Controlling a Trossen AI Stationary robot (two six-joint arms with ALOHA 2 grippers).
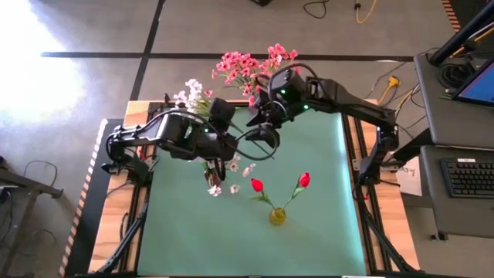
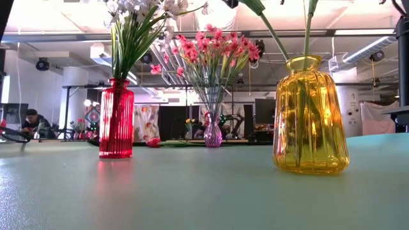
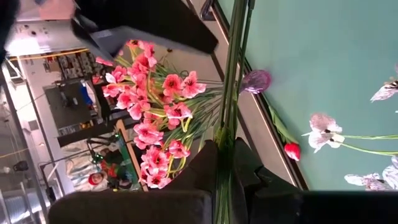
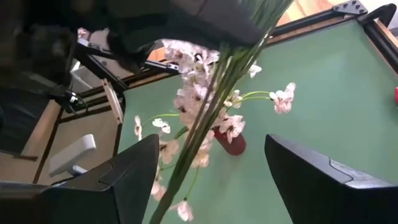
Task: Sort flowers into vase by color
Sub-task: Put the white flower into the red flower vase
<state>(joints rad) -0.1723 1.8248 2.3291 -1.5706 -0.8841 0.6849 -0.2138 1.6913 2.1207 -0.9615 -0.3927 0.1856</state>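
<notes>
Mostly ribbed glass vases (image 2: 310, 118), thin stems (image 3: 231, 74)

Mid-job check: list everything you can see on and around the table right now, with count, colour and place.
Table mat: one, pale green, covering the table top.
Red vase: one, left part of the mat, holding white flowers.
Purple vase: one, small, far edge of the mat, holding pink flowers.
Yellow vase: one, right of the mat's middle, holding two red buds.
Loose red bud: one, lying near the mat's far edge.
Desk with keyboard: one, dark, right of the table.
Person: one, seated far back in the room.
Left end effector: shut on a bundle of green stems.
Right end effector: open, green stems between its fingers.
</notes>
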